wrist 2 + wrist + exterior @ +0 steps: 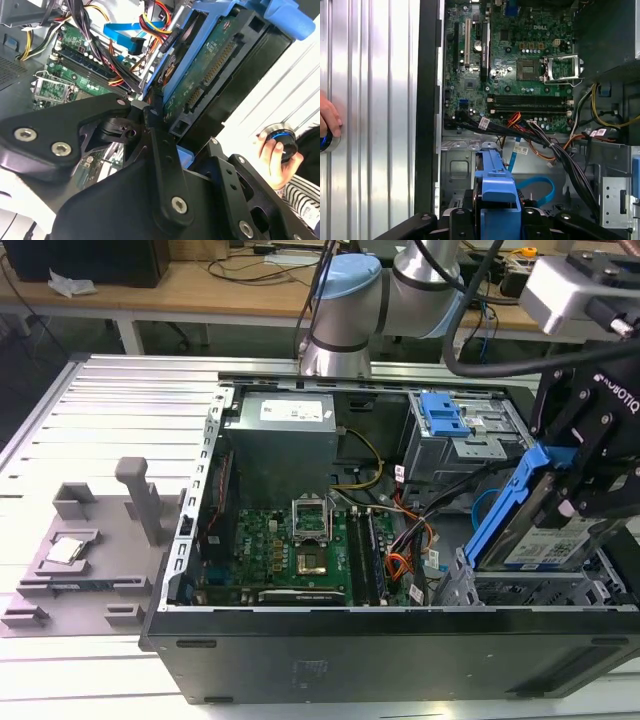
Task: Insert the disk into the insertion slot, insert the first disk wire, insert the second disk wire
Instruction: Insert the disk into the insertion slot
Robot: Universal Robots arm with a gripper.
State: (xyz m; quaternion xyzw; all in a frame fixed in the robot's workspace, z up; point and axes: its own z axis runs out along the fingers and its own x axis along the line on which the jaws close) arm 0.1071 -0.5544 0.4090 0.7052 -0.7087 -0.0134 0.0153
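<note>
Gripper (566, 508), clamped on the disk (535, 540), holds it tilted on edge just above the insertion slot (530, 588), at about twelve o'clock from it in the exterior view. Level the disk with the bay mouth, clear of the light blue cable (481, 508) at nine o'clock.
</note>
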